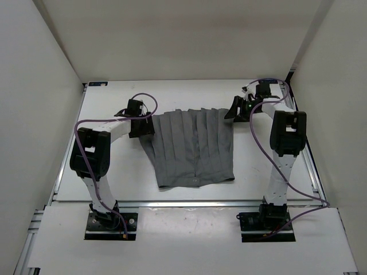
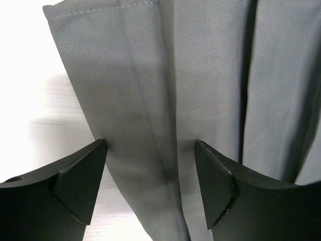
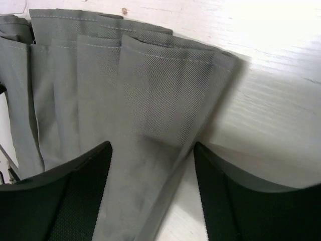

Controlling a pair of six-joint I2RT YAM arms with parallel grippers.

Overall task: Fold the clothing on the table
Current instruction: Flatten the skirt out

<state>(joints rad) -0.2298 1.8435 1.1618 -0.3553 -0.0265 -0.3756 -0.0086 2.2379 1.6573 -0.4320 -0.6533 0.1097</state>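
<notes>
The clothing point(image 1: 195, 146), a grey pleated skirt-like piece, lies flat in the middle of the white table point(image 1: 120, 177), its plain band along the near edge. My left gripper point(image 1: 143, 124) is at the garment's far left corner. In the left wrist view this gripper point(image 2: 150, 175) is open, its fingers point(image 2: 75, 186) astride the outer pleat of the clothing point(image 2: 150, 100). My right gripper point(image 1: 234, 109) is at the far right corner. Seen from the right wrist, it point(image 3: 150, 186) is open over the edge of the clothing point(image 3: 150, 100), one finger above cloth, the other finger point(image 3: 230, 201) above bare table point(image 3: 271, 110).
White walls enclose the table on the left, back and right. A metal rail point(image 1: 183, 202) runs along the near edge and another rail point(image 1: 313, 166) along the right side. Purple cables point(image 1: 258, 143) loop off both arms.
</notes>
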